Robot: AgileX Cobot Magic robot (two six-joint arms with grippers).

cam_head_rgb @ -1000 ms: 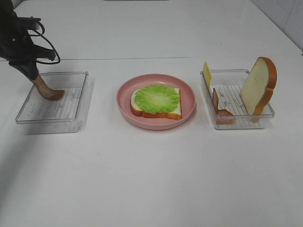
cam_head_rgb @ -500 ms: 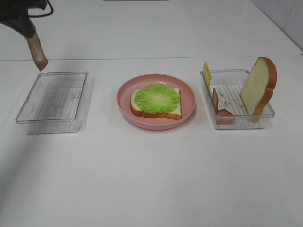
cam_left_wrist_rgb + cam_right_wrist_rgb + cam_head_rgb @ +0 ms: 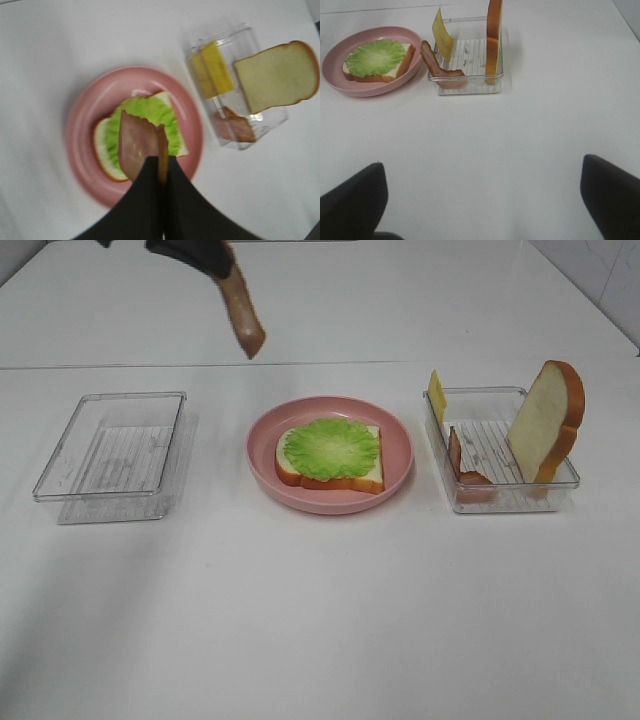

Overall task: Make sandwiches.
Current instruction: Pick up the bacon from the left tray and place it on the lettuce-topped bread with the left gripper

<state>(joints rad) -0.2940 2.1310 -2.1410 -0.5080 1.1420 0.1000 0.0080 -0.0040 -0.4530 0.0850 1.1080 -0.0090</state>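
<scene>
Where the white table lies nearest us, we log the right gripper first. Its two dark fingers sit at the outer edges of the right wrist view, spread wide apart, with nothing gripped between them. It hangs over the table on the near side of the food, well apart from it.

Middle row, left to right in the high view:
- A left clear tray with a ribbed floor.
- A pink plate at the centre carries the part-built sandwich. The lower bread slice lies flat, and a green lettuce leaf on top covers most of it.
- A right clear tray holds the remaining parts. The yellow cheese slice stands at its far left corner. A spare bacon strip curls against the left wall. The second bread slice stands on edge, tilted toward the right wall.

Farthest back, at the top edge of the high view, we find the left gripper, up and to the left of the plate. Its jaws are pinched tight on the upper end of the held bacon strip. The strip hangs down at a slant in the air, touching nothing else. In the left wrist view it lines up over the lettuce. We cannot tell how large the gap beneath it is.
</scene>
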